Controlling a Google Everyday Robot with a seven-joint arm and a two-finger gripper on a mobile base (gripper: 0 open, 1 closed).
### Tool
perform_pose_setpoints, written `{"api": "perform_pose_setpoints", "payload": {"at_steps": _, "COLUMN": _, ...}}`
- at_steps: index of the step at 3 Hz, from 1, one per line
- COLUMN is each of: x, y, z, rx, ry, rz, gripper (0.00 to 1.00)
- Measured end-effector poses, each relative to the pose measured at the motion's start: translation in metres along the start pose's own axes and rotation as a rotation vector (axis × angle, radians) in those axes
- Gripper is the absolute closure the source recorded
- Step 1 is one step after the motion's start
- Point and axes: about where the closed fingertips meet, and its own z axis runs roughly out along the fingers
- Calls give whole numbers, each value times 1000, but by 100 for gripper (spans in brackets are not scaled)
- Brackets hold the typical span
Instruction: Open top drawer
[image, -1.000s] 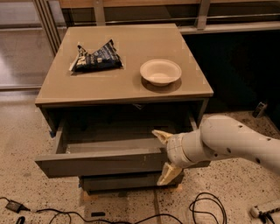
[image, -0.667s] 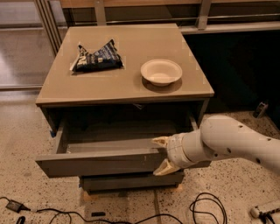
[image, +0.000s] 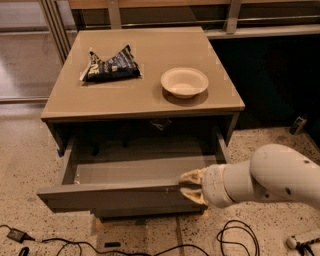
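**Top drawer standing pulled out, gripper at its front edge**

The top drawer (image: 125, 196) is hanging well out of the tan cabinet (image: 145, 97), showing its smooth grey floor inside. The gripper (image: 184, 184) is sitting against the right end of the drawer front, at its upper rim, with the white arm (image: 272, 175) reaching in from the right. A dark snack bag (image: 111, 65) and a pale bowl (image: 184, 81) are resting apart on the cabinet top. Black cables (image: 235, 241) are lying across the speckled floor.

view: single camera | high front, angled down, close | pincer (image: 187, 184) at top drawer (image: 110, 198) front, lower right
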Motion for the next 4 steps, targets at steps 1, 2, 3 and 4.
{"api": "perform_pose_setpoints", "payload": {"at_steps": 1, "x": -25, "y": 60, "z": -39, "rx": 1, "ry": -21, "rz": -14, "gripper": 100}}
{"api": "perform_pose_setpoints", "payload": {"at_steps": 2, "x": -13, "y": 69, "z": -61, "rx": 55, "ry": -7, "rz": 15, "gripper": 74}}
{"api": "perform_pose_setpoints", "payload": {"at_steps": 3, "x": -13, "y": 69, "z": -61, "rx": 55, "ry": -6, "rz": 15, "gripper": 50}}
{"api": "perform_pose_setpoints", "payload": {"at_steps": 4, "x": -13, "y": 69, "z": -61, "rx": 55, "ry": -6, "rz": 15, "gripper": 27}}
